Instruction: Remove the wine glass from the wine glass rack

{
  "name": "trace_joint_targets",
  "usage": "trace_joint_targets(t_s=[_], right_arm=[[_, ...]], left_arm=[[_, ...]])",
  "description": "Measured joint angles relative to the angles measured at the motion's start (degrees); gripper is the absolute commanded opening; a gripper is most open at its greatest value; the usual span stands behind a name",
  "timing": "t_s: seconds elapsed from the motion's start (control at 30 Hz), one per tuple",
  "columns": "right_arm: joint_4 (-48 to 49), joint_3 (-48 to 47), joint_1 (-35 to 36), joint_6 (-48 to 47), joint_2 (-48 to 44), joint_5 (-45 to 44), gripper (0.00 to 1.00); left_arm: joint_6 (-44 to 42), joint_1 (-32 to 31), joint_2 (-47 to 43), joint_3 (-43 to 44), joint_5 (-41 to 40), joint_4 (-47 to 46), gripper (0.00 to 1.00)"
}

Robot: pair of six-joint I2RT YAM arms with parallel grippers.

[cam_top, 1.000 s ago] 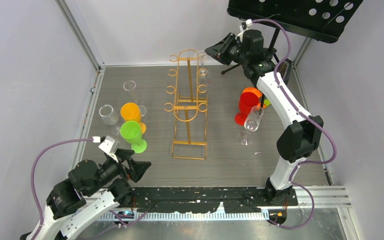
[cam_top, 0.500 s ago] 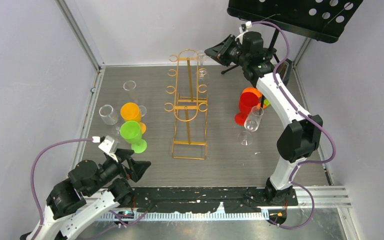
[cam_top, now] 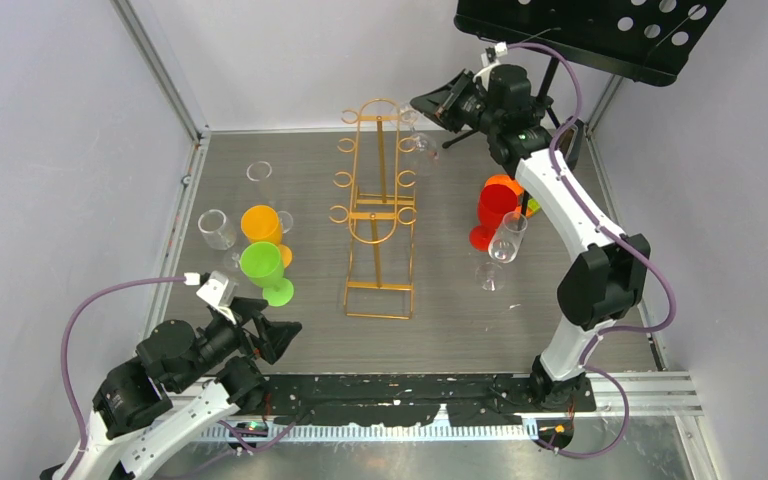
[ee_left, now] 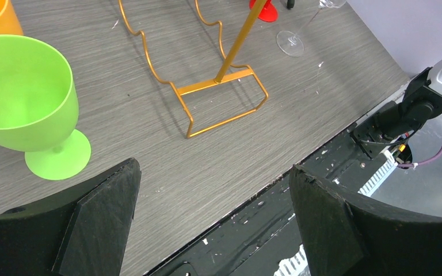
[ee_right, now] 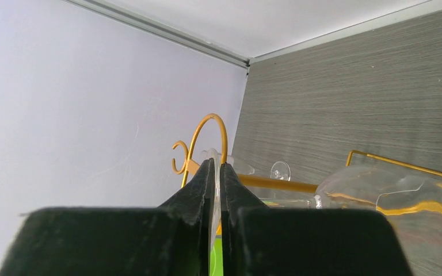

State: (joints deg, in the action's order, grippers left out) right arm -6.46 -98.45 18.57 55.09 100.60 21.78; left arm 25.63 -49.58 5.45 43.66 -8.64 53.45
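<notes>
**Student:** What lay nearest the arm bases?

**Tutor:** The left gripper (ee_left: 213,192) hung well above the near edge of the grey table (cam_top: 460,320). Its jaws were spread wide and held nothing.

**Student:** And just beyond it?

**Tutor:** A green goblet (ee_left: 23,98) stood upright ahead and to the left of those fingers. An orange goblet (cam_top: 260,222) stood just behind it, and a clear glass (cam_top: 217,228) stood farther left.

**Student:** Where was the stand?

**Tutor:** The wine glass rack (cam_top: 378,215), of thin gold wire, stood at mid-table on its rectangular base. Curled loop hooks ran up both of its sides. To its right stood a red goblet (cam_top: 493,208), with a clear stemmed glass (cam_top: 507,240) close in front of it.

**Student:** And at the far end?

**Tutor:** The right gripper (ee_right: 214,167) was raised beside the top of the rack, on its right side. Its jaws were drawn almost together, pinching a thin clear edge of the wine glass (ee_right: 374,187). The bowl of the glass lay just beside the upper right hooks. The views did not show whether the glass hung from a hook or was free of it.

**Student:** Anything beyond that?

**Tutor:** A black music stand (cam_top: 600,35) filled the far right corner.
</notes>
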Motion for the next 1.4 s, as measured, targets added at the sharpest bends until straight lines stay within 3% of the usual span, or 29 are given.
trace_joint_targets(t_s=[1.4], right_arm=[[0.0, 4.1, -1.6, 5.3, -5.1, -4.7, 0.06]], left_arm=[[0.9, 0.0, 0.0, 0.0, -0.4, 0.0, 0.97]])
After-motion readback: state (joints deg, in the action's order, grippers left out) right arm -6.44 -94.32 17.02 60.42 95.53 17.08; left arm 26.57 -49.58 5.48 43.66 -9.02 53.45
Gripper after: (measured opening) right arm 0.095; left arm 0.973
